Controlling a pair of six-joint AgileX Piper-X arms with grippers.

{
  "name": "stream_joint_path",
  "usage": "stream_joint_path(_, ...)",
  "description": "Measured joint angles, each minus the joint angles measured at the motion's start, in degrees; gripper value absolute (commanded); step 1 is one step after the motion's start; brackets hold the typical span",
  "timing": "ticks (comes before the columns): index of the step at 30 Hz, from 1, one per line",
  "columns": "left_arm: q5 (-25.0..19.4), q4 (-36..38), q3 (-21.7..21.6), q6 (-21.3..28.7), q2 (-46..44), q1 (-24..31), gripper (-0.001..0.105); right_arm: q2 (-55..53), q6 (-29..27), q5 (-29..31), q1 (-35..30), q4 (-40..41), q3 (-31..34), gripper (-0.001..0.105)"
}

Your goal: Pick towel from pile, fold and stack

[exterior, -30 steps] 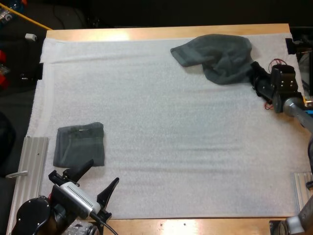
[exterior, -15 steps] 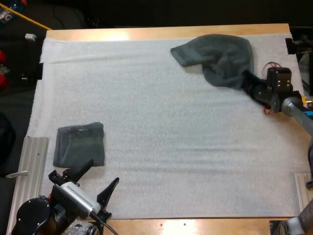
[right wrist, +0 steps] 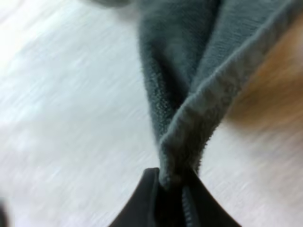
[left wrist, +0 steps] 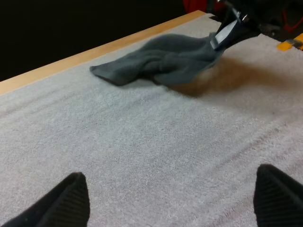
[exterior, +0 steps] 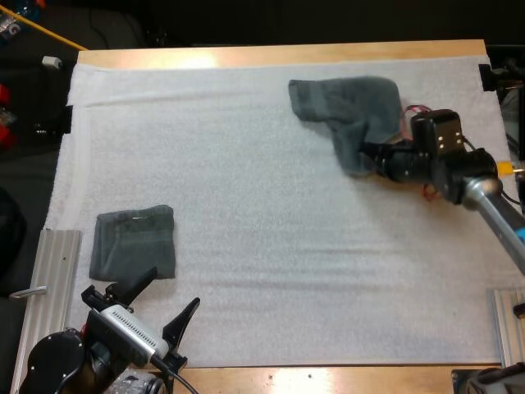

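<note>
The right gripper (exterior: 373,156) sits in the upper right of the high view, its arm reaching in from the right edge. Its fingers (right wrist: 150,198) are closed narrowly on a bunched edge of the crumpled towel (exterior: 349,111), pressing the cloth from both sides; the right wrist view shows the dark grey-green fold pinched between the two black tips. From that pinch the towel stretches up and to the left across the white mat (exterior: 271,246), with its other end lying flat near the far edge of the desk (exterior: 279,53). In the left wrist view the held end is raised off the mat with a shadow beneath it, while the other end rests on the mat.

The left gripper (exterior: 160,302) is at the lower left of the high view, high over the near edge of the mat. Its fingers (exterior: 182,318) stand wide apart and hold nothing. Just above it in the frame, at the left of the mat, lies the folded towel (exterior: 133,243), a neat square lying flat and clear of the fingers. The two towels are well apart, on opposite sides of the mat.
</note>
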Motion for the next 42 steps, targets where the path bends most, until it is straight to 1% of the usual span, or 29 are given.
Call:
stream_joint_path(8,0.0,0.0,0.0,0.0,0.0,0.0,0.069,-9.6,-0.1,-0.4,10.1,4.9,0.0,0.0)
stream_joint_path(12,0.0,0.0,0.0,0.0,0.0,0.0,0.069,-11.7,0.1,-0.6,15.0,7.2,0.0,0.0)
stream_joint_path(17,0.0,0.0,0.0,0.0,0.0,0.0,0.069,-12.0,0.1,-0.3,20.8,8.7,0.0,0.0)
stream_joint_path(21,0.0,0.0,0.0,0.0,0.0,0.0,0.069,-12.0,0.6,1.8,25.2,7.3,0.0,0.0)
stream_joint_path(24,0.0,0.0,0.0,0.0,0.0,0.0,0.069,-12.0,2.4,3.9,28.4,4.4,0.0,0.0)
stream_joint_path(28,0.0,0.0,0.0,0.0,0.0,0.0,0.069,-12.0,3.1,5.4,31.1,1.9,0.0,0.001)
stream_joint_path(30,0.0,0.0,0.0,0.0,0.0,0.0,0.069,-12.0,3.1,5.7,31.8,1.8,0.0,0.009)
stream_joint_path(31,0.0,0.0,0.0,0.0,0.0,0.0,0.069,-12.0,3.1,5.8,31.8,2.0,0.0,0.016)
stream_joint_path(34,0.0,0.0,0.0,0.0,0.0,0.0,0.069,-12.0,3.1,4.0,31.8,2.1,0.0,0.052)
stream_joint_path(35,0.0,0.0,0.0,0.0,0.0,0.0,0.069,-12.0,3.1,2.8,31.8,2.1,0.0,0.066)
stream_joint_path(36,0.0,0.0,0.0,0.0,0.0,0.0,0.069,-12.0,3.1,1.5,31.8,2.1,0.0,0.074)
stream_joint_path(37,0.0,0.0,0.0,0.0,0.0,0.0,0.069,-12.0,3.1,0.4,31.8,2.1,0.0,0.079)
stream_joint_path(38,0.0,0.0,0.0,0.0,0.0,0.0,0.069,-12.0,3.1,-0.7,31.8,2.4,0.0,0.081)
stream_joint_path(40,0.0,0.0,0.0,0.0,0.0,0.0,0.069,-12.0,3.1,-1.6,31.9,4.2,0.0,0.079)
stream_joint_path(42,0.0,0.1,0.0,0.0,0.0,0.0,0.069,-12.0,2.2,-1.3,31.9,7.2,0.0,0.073)
